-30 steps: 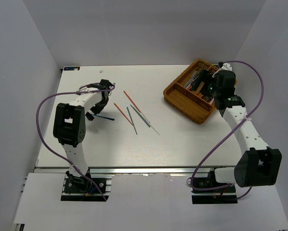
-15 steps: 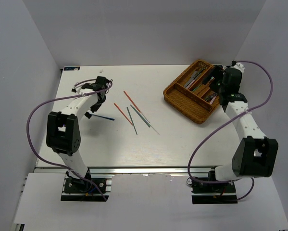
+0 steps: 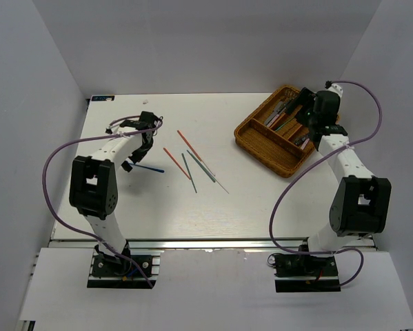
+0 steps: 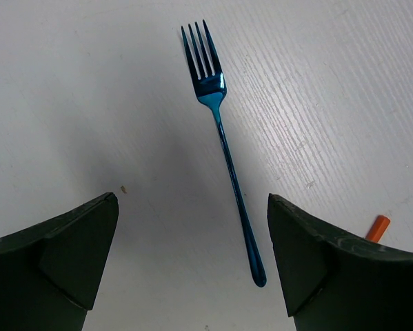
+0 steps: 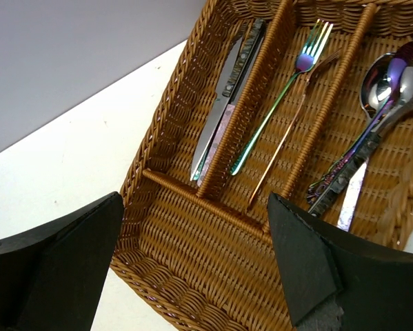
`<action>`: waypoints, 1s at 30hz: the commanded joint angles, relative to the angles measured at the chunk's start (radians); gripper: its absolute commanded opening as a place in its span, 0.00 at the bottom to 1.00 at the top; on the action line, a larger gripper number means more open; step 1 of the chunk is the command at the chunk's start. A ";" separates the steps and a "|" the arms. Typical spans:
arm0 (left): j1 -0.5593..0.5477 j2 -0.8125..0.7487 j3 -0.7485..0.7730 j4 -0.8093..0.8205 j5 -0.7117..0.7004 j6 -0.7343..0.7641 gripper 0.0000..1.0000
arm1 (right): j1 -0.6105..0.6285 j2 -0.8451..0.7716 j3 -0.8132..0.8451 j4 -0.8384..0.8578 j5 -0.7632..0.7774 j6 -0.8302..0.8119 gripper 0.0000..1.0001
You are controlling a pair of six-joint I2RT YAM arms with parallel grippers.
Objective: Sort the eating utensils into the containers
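While the left gripper (image 4: 192,207) stands wide apart above a blue fork (image 4: 230,172), touching nothing, the right gripper (image 5: 196,207) hangs equally spread, empty, over the wicker tray (image 5: 192,269).

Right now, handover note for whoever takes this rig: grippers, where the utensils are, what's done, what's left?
Left gripper: open, empty, hovering over the blue fork, which lies flat on the table.
Right gripper: open, empty, above the wicker tray.
Done: knives, forks and spoons lie in three separate long sections; the cross section is bare.
Left: the blue fork, plus the chopsticks loose mid-table. Nothing is gripped.
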 commanded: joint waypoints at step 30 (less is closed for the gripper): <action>0.046 0.087 -0.010 0.042 0.184 -0.006 0.98 | -0.001 -0.102 -0.006 0.082 -0.047 -0.002 0.89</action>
